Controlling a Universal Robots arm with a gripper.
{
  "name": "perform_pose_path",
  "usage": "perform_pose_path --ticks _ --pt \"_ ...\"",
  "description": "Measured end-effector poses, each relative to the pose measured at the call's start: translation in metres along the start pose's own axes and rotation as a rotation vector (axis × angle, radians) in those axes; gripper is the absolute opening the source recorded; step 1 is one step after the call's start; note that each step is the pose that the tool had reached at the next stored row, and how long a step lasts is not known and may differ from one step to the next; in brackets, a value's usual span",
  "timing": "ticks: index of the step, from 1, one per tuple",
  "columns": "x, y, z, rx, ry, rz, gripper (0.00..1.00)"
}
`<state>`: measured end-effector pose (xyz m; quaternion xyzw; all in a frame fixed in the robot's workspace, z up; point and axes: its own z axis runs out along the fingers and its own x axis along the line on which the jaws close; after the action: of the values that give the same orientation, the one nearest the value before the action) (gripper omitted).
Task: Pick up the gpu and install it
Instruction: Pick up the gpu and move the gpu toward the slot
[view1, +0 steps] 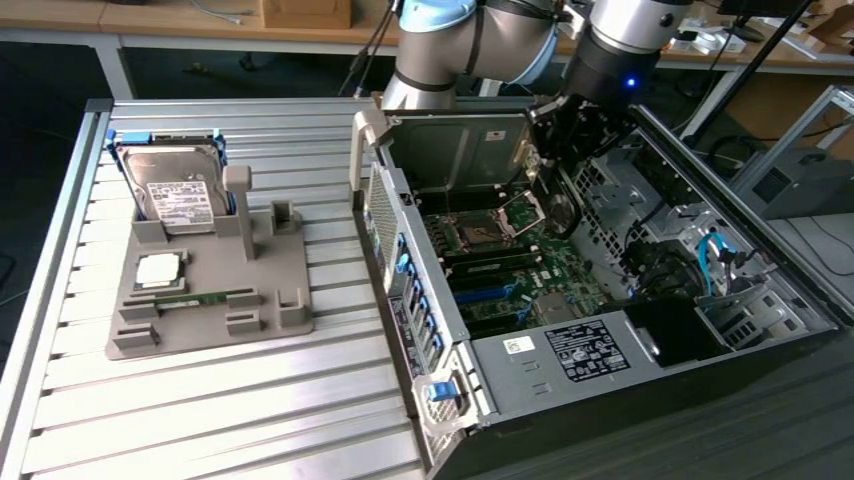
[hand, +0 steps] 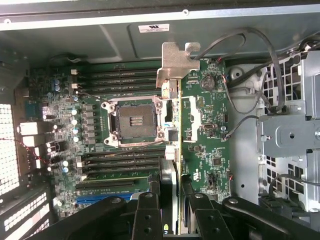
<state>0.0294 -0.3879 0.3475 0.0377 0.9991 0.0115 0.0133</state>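
Note:
The gpu (hand: 174, 67) hangs edge-on between my fingers, its silver metal bracket at the far end and its thin green card running back to the pads (hand: 156, 186). My gripper (hand: 173, 186) is shut on it. The card is above the motherboard (hand: 210, 130), just beside the empty CPU socket (hand: 135, 120), and whether it touches the board I cannot tell. In the exterior view my gripper (view1: 567, 150) is lowered into the far end of the open computer case (view1: 441, 390).
A grey fixture (view1: 267, 320) on the slatted table at the exterior view's left holds a hard drive (view1: 174, 195), a CPU chip (view1: 158, 270) and a memory stick (view1: 200, 297). Cables (hand: 240, 75) and a drive cage (hand: 290, 135) sit beside the board.

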Motion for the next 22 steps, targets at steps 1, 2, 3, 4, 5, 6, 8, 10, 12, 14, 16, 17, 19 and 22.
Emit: perform_pose_path --ticks 1,2,3,4,5,6,8,10,12,14,16,17,19,22 --pt "0.0 0.0 0.0003 0.0001 -0.0001 0.0 0.27" --pt "-0.0001 0.0 0.0004 0.0001 0.0 0.0 0.27" --pt "-0.0001 0.0 0.0006 0.0001 0.0 0.0 0.27" --pt "-0.0001 0.0 0.0008 0.0 0.0 0.0 0.27" --pt "-0.0001 0.0 0.001 0.0001 0.0 0.0 0.27" --pt "-0.0002 0.0 0.0012 0.0001 0.0 0.0 0.27" --pt "-0.0002 0.0 0.0018 0.0001 -0.0001 0.0 0.27" --pt "-0.0003 0.0 0.0023 0.0004 -0.0001 0.0 0.27" --pt "-0.0005 0.0 0.003 0.0006 -0.0001 0.0 0.27" --pt "-0.0007 0.0 0.0035 0.0008 -0.0001 0.0 0.27" --pt "-0.0008 0.0 0.004 0.0009 -0.0001 0.0 0.27" --pt "-0.0009 0.0 0.0042 0.0008 -0.0001 0.0 0.27" --pt "-0.001 0.0 0.0047 0.0009 -0.0001 0.0 0.27" --pt "-0.0012 0.0 0.0054 0.001 -0.0001 0.0 0.27"
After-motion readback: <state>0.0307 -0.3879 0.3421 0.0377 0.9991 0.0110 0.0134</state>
